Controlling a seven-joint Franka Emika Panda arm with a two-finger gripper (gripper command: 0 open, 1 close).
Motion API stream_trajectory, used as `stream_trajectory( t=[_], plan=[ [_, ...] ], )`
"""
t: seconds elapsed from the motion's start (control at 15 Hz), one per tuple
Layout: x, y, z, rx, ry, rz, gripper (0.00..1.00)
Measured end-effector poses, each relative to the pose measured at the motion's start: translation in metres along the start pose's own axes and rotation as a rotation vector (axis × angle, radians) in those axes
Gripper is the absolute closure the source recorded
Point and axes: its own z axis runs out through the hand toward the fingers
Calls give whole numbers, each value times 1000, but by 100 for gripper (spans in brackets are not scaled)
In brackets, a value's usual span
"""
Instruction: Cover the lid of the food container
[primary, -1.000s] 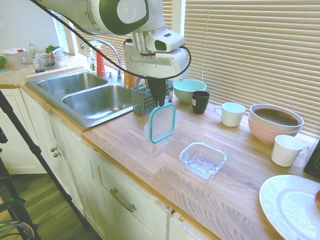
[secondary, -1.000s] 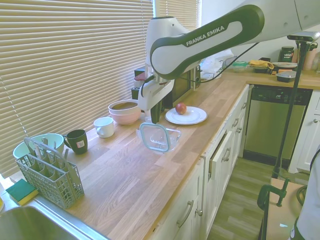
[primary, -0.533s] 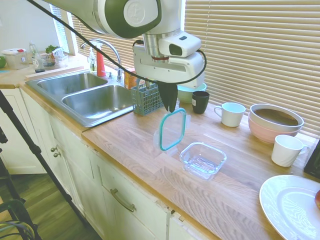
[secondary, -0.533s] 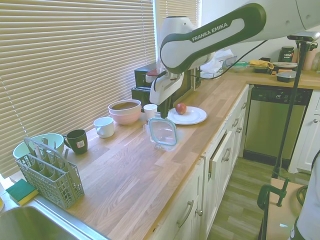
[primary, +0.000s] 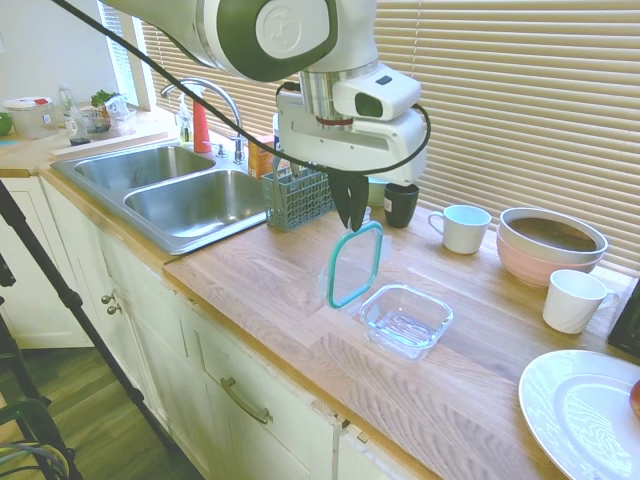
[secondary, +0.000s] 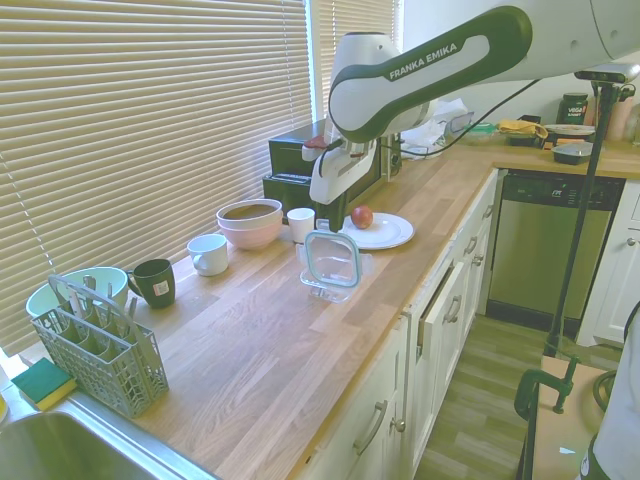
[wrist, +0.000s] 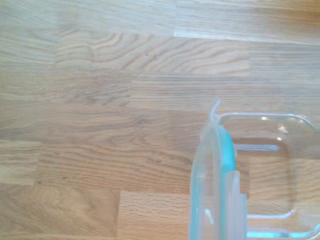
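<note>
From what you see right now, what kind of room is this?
Most likely a home kitchen. A steel double sink with a tap is set into a wooden counter, cups and bowls stand along the window blinds, and a dishwasher sits under the far counter.

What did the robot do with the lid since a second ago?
The tool carried the lid along the counter, away from the sink, up to the food container. It still hangs on edge, gripped by its top. The container and cups stayed put.
</note>
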Motion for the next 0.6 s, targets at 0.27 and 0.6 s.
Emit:
stream_trajectory(
  t=[0.27,0.6],
  plan=[
    [9,11,-1,16,-3,9,100],
    [26,13,12,25,-7,9,100]
  ],
)
